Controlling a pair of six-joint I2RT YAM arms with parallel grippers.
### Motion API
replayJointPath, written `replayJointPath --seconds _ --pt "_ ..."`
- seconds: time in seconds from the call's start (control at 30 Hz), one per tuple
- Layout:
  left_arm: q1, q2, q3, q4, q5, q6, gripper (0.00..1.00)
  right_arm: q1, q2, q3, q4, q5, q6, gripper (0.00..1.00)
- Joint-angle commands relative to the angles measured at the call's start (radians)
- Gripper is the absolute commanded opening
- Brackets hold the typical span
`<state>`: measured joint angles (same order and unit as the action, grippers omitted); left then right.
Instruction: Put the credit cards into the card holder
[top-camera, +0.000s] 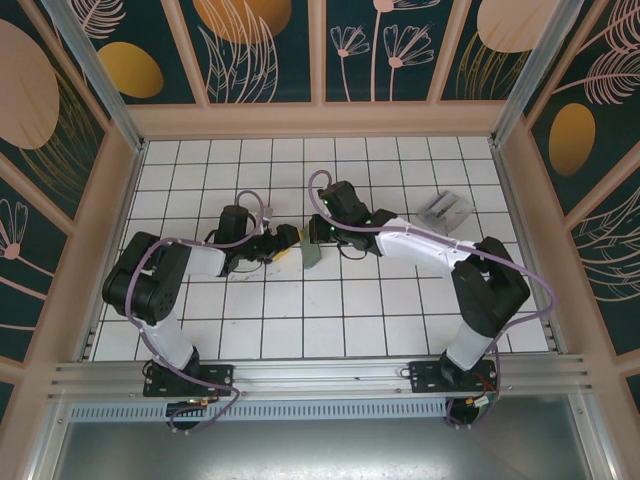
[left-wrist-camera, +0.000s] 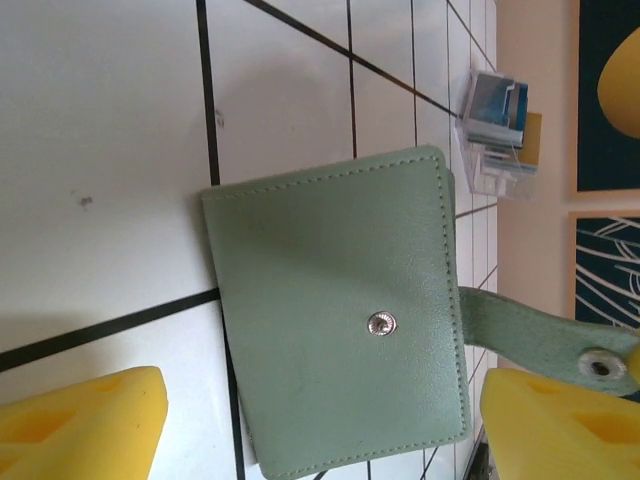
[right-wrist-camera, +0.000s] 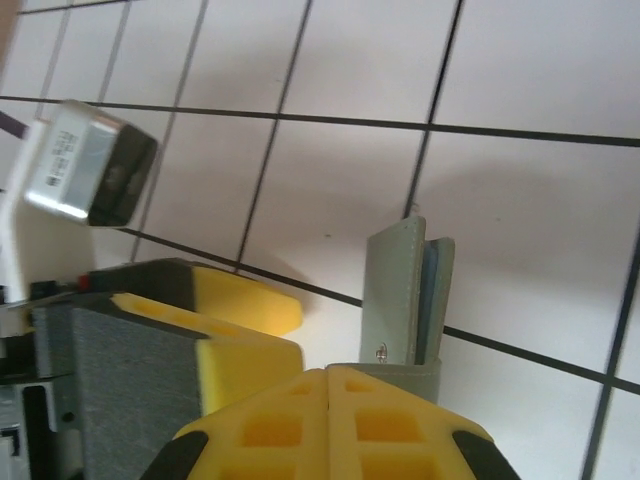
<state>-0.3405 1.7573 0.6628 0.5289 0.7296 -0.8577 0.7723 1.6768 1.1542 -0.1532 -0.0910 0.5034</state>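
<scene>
Edgewise, the card holder (left-wrist-camera: 340, 320) stands upright — snap facing the left gripper (left-wrist-camera: 320, 430).

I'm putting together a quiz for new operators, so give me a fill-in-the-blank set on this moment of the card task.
1. The card holder is ____ in colour on the outside.
2. The right gripper is shut on the ____.
3. The left gripper has its jaws ____.
4. The credit cards sit in a clear stand on the robot's ____ side of the table.

Missing words: green; card holder; open; right.
</scene>
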Motion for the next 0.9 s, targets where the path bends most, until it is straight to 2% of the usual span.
replayJointPath --seconds 0.0,0.2,0.43,0.63,0.87 --pt "0.005 -0.038 0.003 0.004 0.009 0.028 0.89 0.004 -0.061 -0.028 0.104 -0.070 -0.021 0.00" --pt "0.006 -0.037 0.015 -0.062 -0.045 0.054 0.86 0.017 -0.055 -0.037 0.139 -0.103 -0.043 0.00" --pt "0.007 -0.006 0.021 -0.075 -0.068 0.070 0.76 0.009 -0.021 -0.054 0.104 -0.004 -0.052 0.00" --pt "0.011 -0.009 0.045 -0.113 -0.089 0.094 0.75 -0.060 -0.063 -0.144 0.147 -0.071 0.011 0.00" --pt "0.012 -0.023 0.052 -0.148 -0.116 0.120 0.72 -0.180 -0.113 -0.222 0.140 -0.119 0.015 0.00"
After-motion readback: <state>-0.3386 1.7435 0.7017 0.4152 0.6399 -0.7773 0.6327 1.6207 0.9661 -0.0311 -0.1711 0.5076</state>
